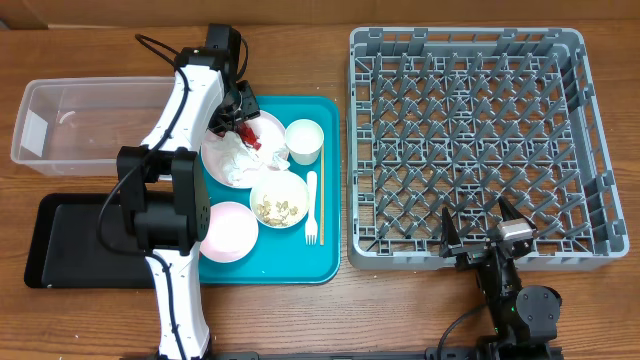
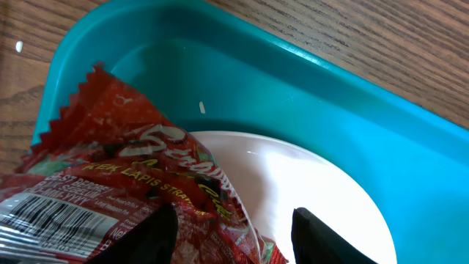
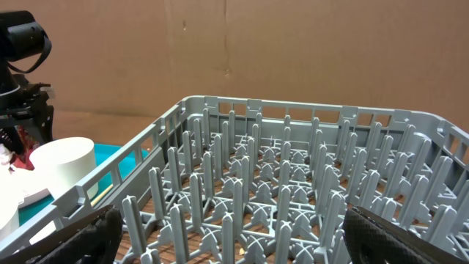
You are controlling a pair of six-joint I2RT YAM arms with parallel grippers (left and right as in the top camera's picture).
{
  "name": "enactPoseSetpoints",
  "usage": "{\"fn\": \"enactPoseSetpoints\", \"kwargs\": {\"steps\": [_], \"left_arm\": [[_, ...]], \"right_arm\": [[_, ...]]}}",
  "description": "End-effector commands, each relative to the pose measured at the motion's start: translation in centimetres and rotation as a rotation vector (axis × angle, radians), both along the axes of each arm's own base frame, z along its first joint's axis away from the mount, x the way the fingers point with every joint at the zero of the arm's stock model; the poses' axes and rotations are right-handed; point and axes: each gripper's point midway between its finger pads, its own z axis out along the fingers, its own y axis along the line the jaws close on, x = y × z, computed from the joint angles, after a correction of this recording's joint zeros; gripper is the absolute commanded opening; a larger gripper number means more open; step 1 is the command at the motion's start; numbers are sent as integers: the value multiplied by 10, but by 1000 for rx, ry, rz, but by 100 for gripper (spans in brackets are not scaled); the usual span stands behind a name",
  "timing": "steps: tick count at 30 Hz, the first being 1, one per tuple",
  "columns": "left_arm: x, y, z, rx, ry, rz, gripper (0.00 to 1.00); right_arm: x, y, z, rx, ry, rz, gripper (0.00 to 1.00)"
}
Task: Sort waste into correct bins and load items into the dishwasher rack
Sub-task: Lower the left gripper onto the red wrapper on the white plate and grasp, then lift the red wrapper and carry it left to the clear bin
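red wrapper (image 2: 124,158) — "KEK LAPIS", barcode (image 2: 44,213)

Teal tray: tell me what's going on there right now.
The left claw sits low over the red crinkled snack wrapper on the large white round plate in the teal plastic tray, jaws apart with the wrapper between them. The right claw hangs open at the robot-side edge of the grey plastic dishwasher rack. No dishes are in it yet.

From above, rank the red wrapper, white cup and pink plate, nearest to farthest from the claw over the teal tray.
From the left gripper:
1. Red wrapper, right at its fingertips.
2. White cup, to its right.
3. Pink plate, front-left corner of the tray.
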Motion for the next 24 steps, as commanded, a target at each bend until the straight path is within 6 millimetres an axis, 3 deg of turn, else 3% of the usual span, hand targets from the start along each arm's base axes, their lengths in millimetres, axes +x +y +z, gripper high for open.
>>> {"fn": "enactPoseSetpoints", "kwargs": {"steps": [1,16,18,20,24], "left_arm": [[-5,2,-11,16,28,21,52],[-7,-3,-12,57,28,4,49],[-7,-4,-12,65,26,0,44],[-6,-8,-12,66,23,-8,28],[-6,-10,-12,67,21,-12,17]], "right_arm": [[0,1,-2,3,-2,6,100],[0,1,-2,3,-2,6,100],[0,1,-2,3,-2,6,100],[0,1,-2,3,-2,6,100],[0,1,-2,3,-2,6,100]]}}
